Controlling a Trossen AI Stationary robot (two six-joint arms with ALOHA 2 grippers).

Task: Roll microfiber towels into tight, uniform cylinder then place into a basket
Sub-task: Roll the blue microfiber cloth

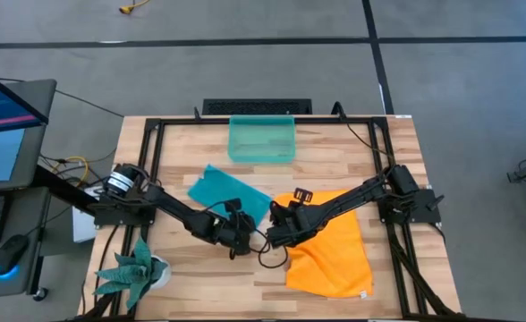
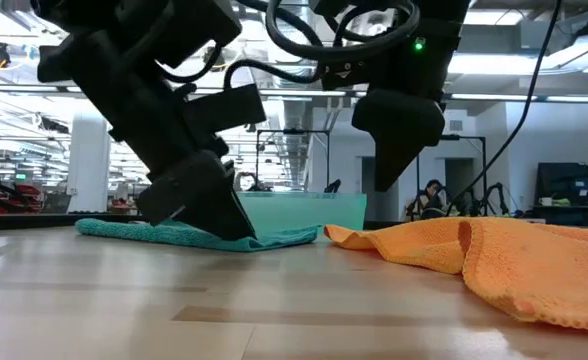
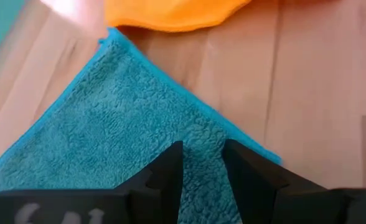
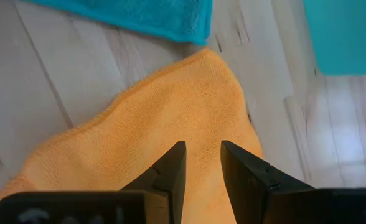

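One camera looks straight down on the whole tabletop (image 1: 335, 277); another sits level at its surface. Both wrist cameras hang close above the towels, sharing them.

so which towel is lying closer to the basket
The teal-blue towel: its upper corner lies just below the basket. The larger orange towel sits farther down and to the right.

A teal-blue towel (image 1: 228, 194), bright orange towel (image 1: 332, 250), translucent teal-green basket (image 1: 262, 139), pale wood-grain table (image 1: 335, 152).
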